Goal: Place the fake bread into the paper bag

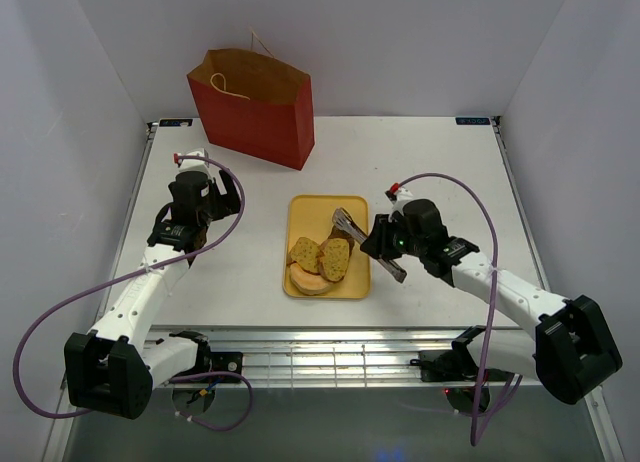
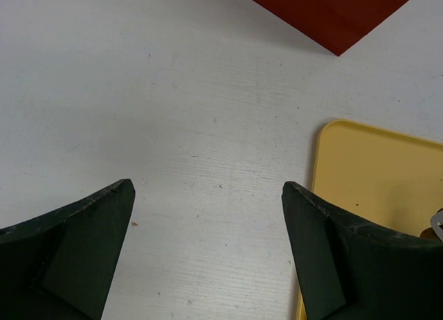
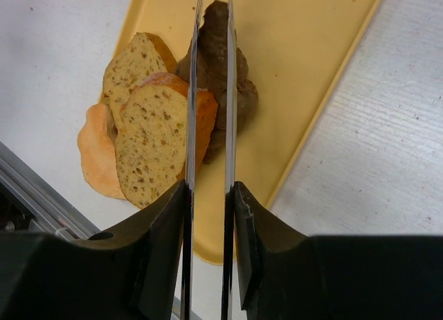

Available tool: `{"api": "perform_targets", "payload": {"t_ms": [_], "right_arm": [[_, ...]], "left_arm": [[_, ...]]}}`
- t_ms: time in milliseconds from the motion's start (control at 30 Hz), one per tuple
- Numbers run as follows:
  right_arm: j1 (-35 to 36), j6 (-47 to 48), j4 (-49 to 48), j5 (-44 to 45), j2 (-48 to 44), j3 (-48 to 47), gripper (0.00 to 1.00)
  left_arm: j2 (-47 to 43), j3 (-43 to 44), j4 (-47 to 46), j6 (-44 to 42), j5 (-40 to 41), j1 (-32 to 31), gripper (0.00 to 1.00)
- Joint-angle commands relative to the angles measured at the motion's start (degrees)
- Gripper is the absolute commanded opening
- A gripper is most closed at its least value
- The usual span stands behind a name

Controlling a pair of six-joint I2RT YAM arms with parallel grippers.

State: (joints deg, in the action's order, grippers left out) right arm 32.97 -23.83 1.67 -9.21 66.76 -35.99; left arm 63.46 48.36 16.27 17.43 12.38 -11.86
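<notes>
Right end effector pinching metal tongs, fingers pressed against both blades; blades nearly parallel, with a slim gap between them. Straight ahead along the tong axis, on the yellow tray: fake bread. Dark brown piece under and between the blades, long axis roughly in line with them. Two tan speckled slices with brown crust just beside it, overlapping a pale orange round. Cannot tell whether the tips already grip the dark piece. Left end effector spread wide, holding nothing, over bare tabletop, farther from the bread. Paper bag red, upright, mouth open, at the far left, well apart from the tray.
</notes>
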Motion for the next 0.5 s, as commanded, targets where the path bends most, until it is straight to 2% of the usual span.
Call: {"api": "perform_targets", "payload": {"t_ms": [0, 233, 467], "right_arm": [[-0.28, 0.19, -1.76, -0.63, -2.42, -4.52, 0.18], [-0.36, 2.47, 2.90, 1.83, -4.36, -11.29, 0.08], [-0.36, 3.97, 4.04, 2.97, -3.75, -15.59, 0.08]], "left_arm": [[-0.62, 0.51, -0.36, -0.20, -0.60, -0.36, 0.98], [-0.88, 0.60, -0.36, -0.20, -0.61, -0.53, 0.98], [-1.06, 0.51, -0.37, -0.21, -0.43, -0.54, 0.98]]}}
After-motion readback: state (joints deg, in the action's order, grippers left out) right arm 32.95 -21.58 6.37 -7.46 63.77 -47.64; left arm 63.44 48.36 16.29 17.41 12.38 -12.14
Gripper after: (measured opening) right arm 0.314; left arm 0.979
